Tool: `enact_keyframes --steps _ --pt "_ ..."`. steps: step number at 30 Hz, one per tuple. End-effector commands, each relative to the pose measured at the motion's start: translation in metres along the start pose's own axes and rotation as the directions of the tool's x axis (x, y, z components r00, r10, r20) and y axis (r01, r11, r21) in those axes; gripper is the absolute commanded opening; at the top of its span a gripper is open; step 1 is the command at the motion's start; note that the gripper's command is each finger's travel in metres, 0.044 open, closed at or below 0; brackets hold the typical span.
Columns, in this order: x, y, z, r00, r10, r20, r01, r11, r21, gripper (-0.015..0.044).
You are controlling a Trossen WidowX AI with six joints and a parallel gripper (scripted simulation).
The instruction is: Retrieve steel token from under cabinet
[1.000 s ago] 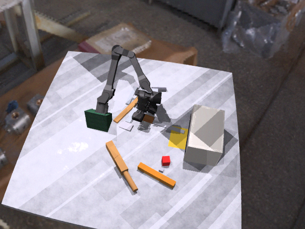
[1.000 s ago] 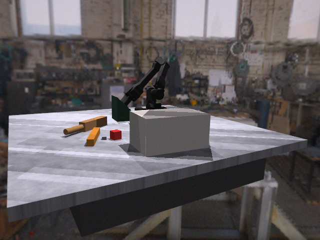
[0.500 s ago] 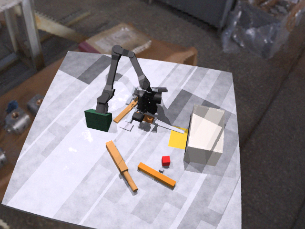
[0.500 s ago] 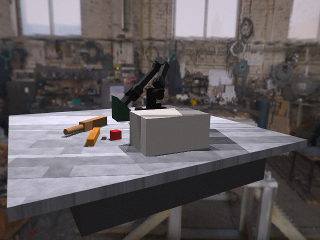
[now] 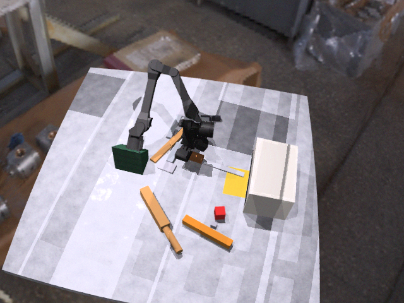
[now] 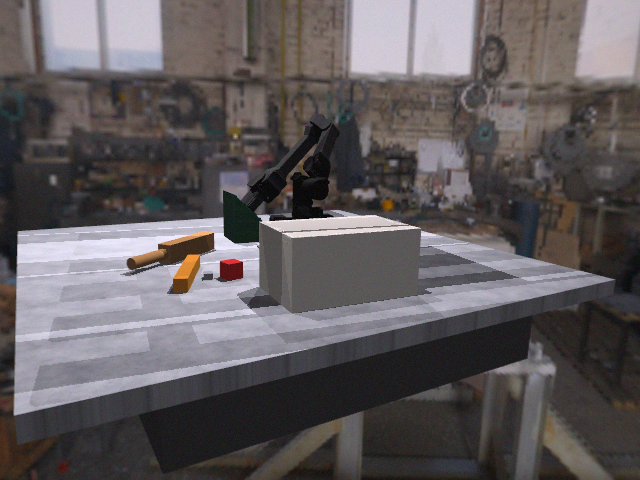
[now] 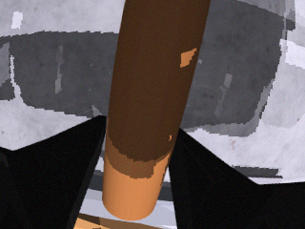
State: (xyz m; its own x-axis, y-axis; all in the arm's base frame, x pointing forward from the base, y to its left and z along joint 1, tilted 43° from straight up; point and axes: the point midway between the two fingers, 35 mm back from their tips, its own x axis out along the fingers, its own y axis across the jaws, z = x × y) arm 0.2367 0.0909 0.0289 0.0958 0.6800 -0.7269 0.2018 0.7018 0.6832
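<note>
The cabinet (image 5: 271,182) (image 6: 356,268) is a cream box. The yellow marked area (image 5: 235,187) lies along its front; no token shows on the visible part. The token and vent slots do not show. My gripper (image 5: 194,153) (image 7: 137,129) points down around a tool's round orange-brown handle (image 5: 196,158) (image 7: 154,91). Its fingers stand slightly apart, one on each side of the handle, with little room. The tool's thin grey blade (image 5: 228,170) reaches from the handle over the yellow area's back corner, its tip short of the cabinet. The cabinet hides my fingertips in the exterior view.
An orange stick (image 5: 166,145) and a pale plate (image 5: 167,167) lie beside the gripper. Farther off are a paddle-like wooden piece (image 5: 154,208) (image 6: 187,246), an orange bar (image 5: 207,231) (image 6: 186,273), a red cube (image 5: 219,213) (image 6: 231,269) and a small grey block (image 6: 207,275). A green block (image 5: 129,160) stands by the arm.
</note>
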Motion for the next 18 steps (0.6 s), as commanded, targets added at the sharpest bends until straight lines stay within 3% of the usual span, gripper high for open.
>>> enact_keyframes --steps 1,6,9,18 --pt "-0.0003 0.0001 0.0003 1.000 0.000 0.000 0.000 1.000 -0.001 0.0118" --pt "-0.0003 0.0001 0.0003 1.000 0.000 0.000 0.000 1.000 -0.001 0.0085" --pt "-0.0003 0.0001 0.0003 1.000 0.000 0.000 0.000 1.000 -0.001 0.0006" --pt "-0.0004 0.0001 0.0051 1.000 0.001 0.000 -0.001 1.000 -0.001 0.0000"
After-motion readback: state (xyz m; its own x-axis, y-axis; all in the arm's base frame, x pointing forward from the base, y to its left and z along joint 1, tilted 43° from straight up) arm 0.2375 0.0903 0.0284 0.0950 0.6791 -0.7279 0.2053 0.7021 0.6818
